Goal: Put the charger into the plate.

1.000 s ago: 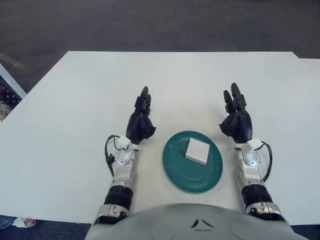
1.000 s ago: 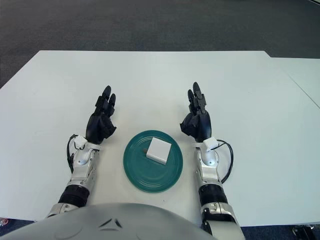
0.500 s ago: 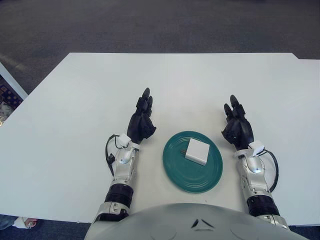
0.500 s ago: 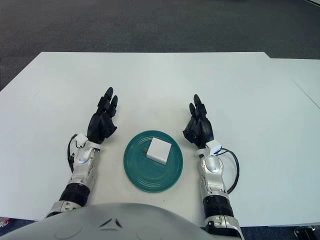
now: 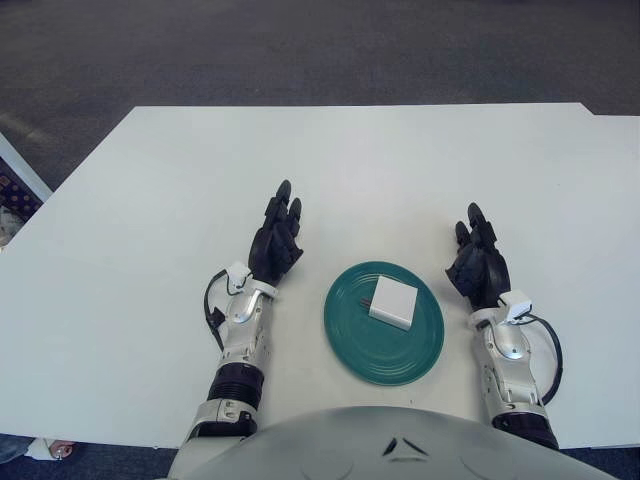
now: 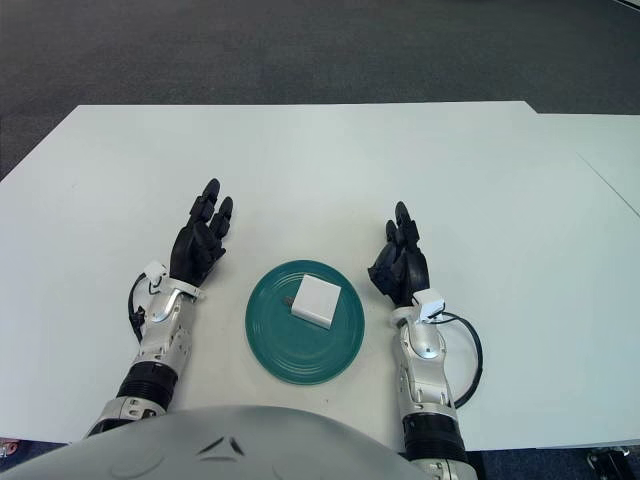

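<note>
A white square charger lies flat inside the teal plate, toward its upper right part. The plate sits on the white table near my body. My left hand is to the left of the plate, fingers straight and spread, holding nothing. My right hand is to the right of the plate, fingers straight and open, holding nothing. Neither hand touches the plate or the charger.
The white table stretches far ahead and to both sides. A second table edge shows at the far right. Dark carpet lies beyond the table.
Both hands have drawn back toward my body; the right hand has moved most, down and slightly right. The charger and plate have not moved.
</note>
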`<move>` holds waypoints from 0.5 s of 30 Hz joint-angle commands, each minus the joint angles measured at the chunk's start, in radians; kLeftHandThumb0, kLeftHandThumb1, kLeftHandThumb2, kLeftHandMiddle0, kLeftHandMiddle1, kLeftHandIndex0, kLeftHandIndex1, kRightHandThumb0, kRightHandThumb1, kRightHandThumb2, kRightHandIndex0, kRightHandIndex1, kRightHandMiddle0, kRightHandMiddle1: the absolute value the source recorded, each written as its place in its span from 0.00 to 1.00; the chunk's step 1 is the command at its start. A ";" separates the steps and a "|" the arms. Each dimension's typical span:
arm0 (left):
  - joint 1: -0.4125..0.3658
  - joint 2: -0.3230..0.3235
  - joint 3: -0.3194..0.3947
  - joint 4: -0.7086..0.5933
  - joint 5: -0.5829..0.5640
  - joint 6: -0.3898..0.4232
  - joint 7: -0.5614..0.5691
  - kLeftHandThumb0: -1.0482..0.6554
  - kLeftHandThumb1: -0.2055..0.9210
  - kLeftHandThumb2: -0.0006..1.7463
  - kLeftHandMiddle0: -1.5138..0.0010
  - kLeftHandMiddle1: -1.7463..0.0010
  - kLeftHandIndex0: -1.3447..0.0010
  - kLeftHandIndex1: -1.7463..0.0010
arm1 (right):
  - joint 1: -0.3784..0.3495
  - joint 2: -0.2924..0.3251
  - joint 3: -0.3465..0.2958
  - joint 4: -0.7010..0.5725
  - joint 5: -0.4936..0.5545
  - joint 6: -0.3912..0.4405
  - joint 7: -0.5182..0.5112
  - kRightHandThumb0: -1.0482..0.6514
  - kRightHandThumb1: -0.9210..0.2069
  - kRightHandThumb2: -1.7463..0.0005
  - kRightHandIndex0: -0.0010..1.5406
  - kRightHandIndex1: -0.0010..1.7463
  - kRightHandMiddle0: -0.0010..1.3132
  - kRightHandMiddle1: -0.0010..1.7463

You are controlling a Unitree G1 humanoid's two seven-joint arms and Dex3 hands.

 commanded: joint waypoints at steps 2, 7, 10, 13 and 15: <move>0.118 -0.061 -0.005 0.093 -0.017 0.038 0.010 0.01 1.00 0.54 1.00 1.00 1.00 1.00 | 0.035 0.013 0.002 0.023 -0.010 0.131 -0.023 0.12 0.00 0.41 0.00 0.00 0.00 0.00; 0.115 -0.052 -0.003 0.078 -0.029 0.081 -0.003 0.01 1.00 0.53 1.00 1.00 1.00 1.00 | 0.016 0.013 0.000 0.024 -0.011 0.182 -0.034 0.12 0.00 0.42 0.00 0.00 0.00 0.00; 0.114 -0.042 -0.003 0.069 -0.045 0.125 -0.021 0.01 1.00 0.53 1.00 1.00 1.00 1.00 | -0.001 0.014 -0.003 0.041 -0.009 0.191 -0.037 0.12 0.00 0.42 0.00 0.00 0.00 0.00; 0.118 -0.038 -0.007 0.053 -0.060 0.163 -0.033 0.00 1.00 0.51 1.00 1.00 1.00 1.00 | -0.020 0.015 -0.004 0.073 -0.015 0.176 -0.039 0.12 0.00 0.41 0.00 0.00 0.00 0.00; 0.127 -0.039 -0.018 0.041 -0.054 0.165 -0.032 0.00 1.00 0.51 1.00 1.00 1.00 1.00 | -0.027 0.013 -0.004 0.090 -0.019 0.160 -0.037 0.12 0.00 0.41 0.00 0.00 0.00 0.00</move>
